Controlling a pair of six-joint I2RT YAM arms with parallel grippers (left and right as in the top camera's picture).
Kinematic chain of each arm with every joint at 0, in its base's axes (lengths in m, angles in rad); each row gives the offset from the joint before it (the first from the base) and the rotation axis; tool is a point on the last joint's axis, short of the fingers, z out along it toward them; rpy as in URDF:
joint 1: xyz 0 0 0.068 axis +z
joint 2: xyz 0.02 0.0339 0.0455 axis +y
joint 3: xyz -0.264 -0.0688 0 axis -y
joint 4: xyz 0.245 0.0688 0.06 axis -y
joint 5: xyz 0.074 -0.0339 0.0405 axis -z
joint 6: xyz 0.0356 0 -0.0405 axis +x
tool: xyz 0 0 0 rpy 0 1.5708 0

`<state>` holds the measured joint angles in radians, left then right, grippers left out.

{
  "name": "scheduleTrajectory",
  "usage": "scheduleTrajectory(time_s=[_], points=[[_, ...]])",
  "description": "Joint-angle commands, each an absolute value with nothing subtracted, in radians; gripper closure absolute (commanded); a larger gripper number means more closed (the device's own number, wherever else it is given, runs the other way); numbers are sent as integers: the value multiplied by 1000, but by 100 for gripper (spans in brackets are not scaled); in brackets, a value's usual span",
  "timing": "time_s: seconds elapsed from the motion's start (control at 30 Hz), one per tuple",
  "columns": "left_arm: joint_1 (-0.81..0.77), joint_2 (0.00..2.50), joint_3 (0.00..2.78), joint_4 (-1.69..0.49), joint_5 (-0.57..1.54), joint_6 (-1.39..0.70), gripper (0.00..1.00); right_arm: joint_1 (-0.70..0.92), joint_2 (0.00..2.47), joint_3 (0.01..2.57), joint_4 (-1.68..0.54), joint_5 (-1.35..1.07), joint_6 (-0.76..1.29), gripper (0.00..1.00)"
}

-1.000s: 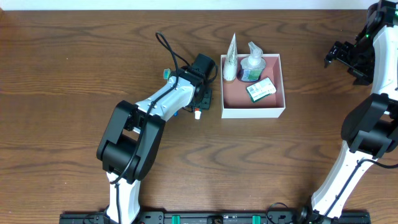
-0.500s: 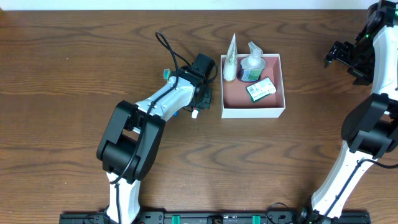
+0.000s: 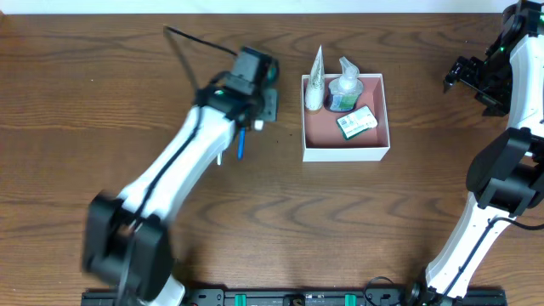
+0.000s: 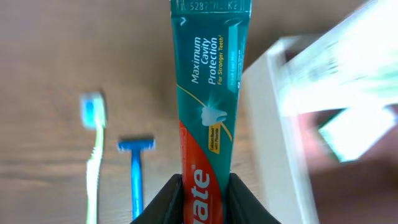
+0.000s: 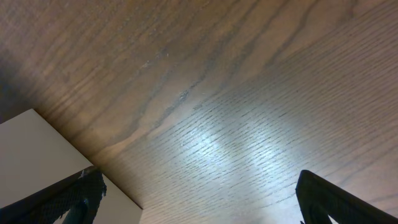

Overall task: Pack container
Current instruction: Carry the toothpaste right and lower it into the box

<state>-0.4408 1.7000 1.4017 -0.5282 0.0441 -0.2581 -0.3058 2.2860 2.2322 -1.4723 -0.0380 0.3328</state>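
White-walled, pink inside, the container (image 3: 323,132) sits far-centre, partly filled; just left of it the left gripper (image 4: 205,185) has risen from the table (image 3: 382,229), pinching the toothpaste tube (image 4: 208,81), likely the next thing in; razor (image 4: 135,174) and toothbrush (image 4: 94,143) wait nearer; the right gripper (image 3: 463,75) idles spread, far right.

Wood table (image 3: 382,221): white container (image 3: 346,154), toothbrush (image 4: 95,158) and blue razor (image 4: 136,180) side by side beside it
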Motion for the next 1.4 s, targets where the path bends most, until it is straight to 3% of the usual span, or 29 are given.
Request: scheduleTrajectory(time_s=[0.0, 0.27, 0.63, 1.17, 1.37], points=[[-456, 1554, 1424, -513, 33, -253, 77, -307, 2271, 2231, -1473, -42, 347, 1], [-585, 1407, 1423, -408, 64, -248, 77, -307, 2271, 2231, -1473, -42, 347, 1], [-809, 1644, 1423, -262, 70, -62, 76, -307, 2271, 2231, -1473, -42, 347, 1], [-809, 1911, 1423, -188, -20, -7, 76, -307, 2271, 2231, -1473, -42, 347, 1], [-790, 1931, 1423, -184, -20, -8, 67, -307, 2271, 2231, -1473, -42, 347, 1]])
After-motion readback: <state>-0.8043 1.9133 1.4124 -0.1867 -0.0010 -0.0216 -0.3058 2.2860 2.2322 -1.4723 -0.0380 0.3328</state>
